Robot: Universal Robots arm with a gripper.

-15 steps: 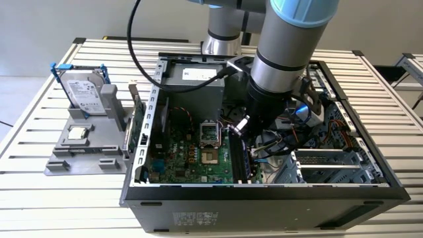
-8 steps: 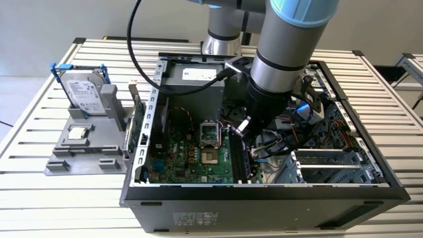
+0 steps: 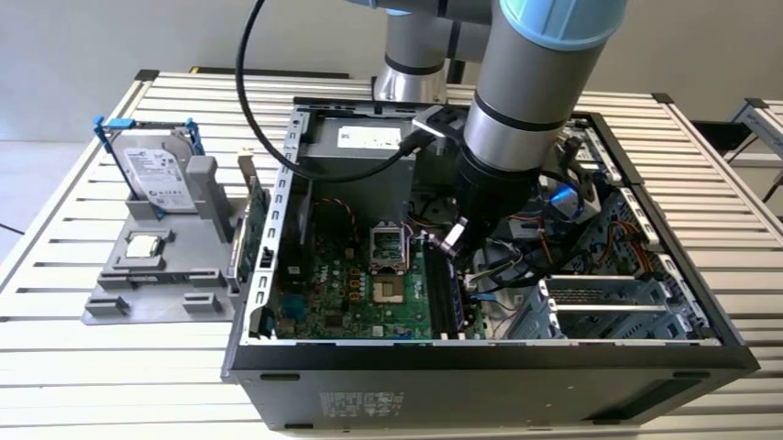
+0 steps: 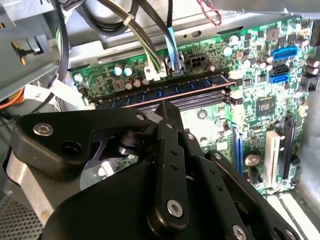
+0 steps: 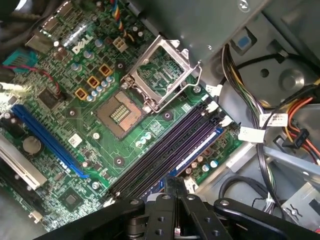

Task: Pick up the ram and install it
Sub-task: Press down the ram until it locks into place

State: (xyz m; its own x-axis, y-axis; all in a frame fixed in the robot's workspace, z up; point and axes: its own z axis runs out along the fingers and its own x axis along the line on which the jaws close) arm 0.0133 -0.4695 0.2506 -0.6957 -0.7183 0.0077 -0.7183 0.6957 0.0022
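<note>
1 ram [image 4: 165, 92] lies lengthwise in its slot; gripper [image 4: 167, 107] jaws narrow, holding nothing.

An open computer case [image 3: 490, 353] is lying on the slatted worktop [image 3: 110, 367]; at frame left, a hard drive [image 3: 157, 174] is standing in a grey holder [image 3: 147, 289].

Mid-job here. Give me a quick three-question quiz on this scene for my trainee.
1. True or false: the CPU socket is empty.
2. Where is the hard drive? A) inside the computer case B) on the grey fixture at the exterior view's left C) on the floor
3. In the second wrist view, what long stick stands in the slot just beyond the gripper?
Key: 1 true; 2 B; 3 the ram.
</note>
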